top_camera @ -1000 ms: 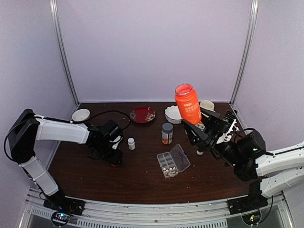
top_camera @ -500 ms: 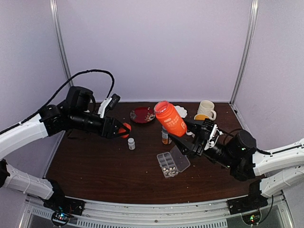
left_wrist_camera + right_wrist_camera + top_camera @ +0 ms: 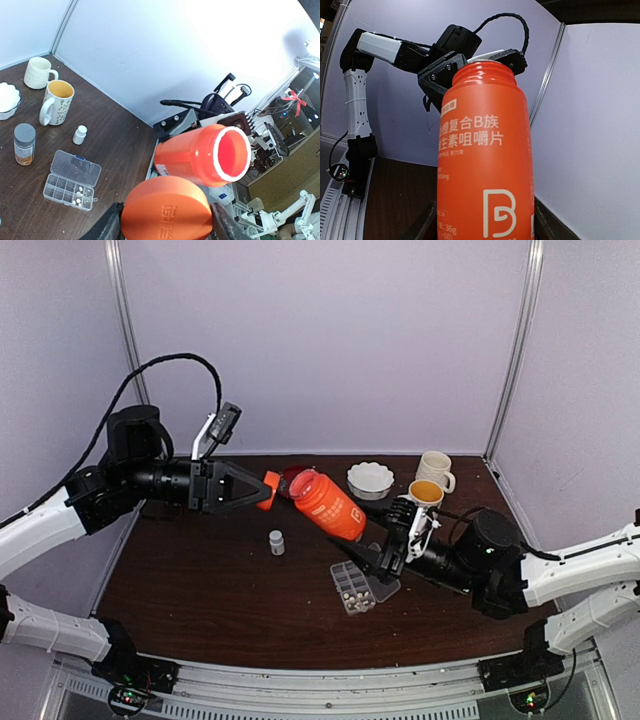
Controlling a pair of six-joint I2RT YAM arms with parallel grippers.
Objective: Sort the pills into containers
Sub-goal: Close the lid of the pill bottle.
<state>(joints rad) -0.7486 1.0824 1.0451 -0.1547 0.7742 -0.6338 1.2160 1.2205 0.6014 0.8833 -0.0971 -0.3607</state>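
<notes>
The clear organizer box point(image 3: 360, 585) lies open on the table, lid folded back. A few whitish pills point(image 3: 352, 593) sit in its near compartments; they also show in the left wrist view point(image 3: 77, 194). My right gripper point(image 3: 365, 545) is shut on an open orange pill bottle point(image 3: 328, 505), held tilted in the air with its mouth pointing left. The bottle fills the right wrist view point(image 3: 485, 165). My left gripper point(image 3: 262, 490) is shut on the bottle's orange cap point(image 3: 167, 207), held in the air just left of the mouth point(image 3: 231, 152).
A small white bottle point(image 3: 277, 542) stands left of the organizer. A white bowl point(image 3: 370, 480) and two mugs point(image 3: 428, 492) stand at the back right. A grey-capped amber bottle point(image 3: 25, 145) and another small white bottle point(image 3: 80, 135) stand near the organizer point(image 3: 72, 180).
My right gripper has tilted the orange bottle further over and carried it left and lower. My left gripper has risen with the cap, closing on the bottle's mouth.
</notes>
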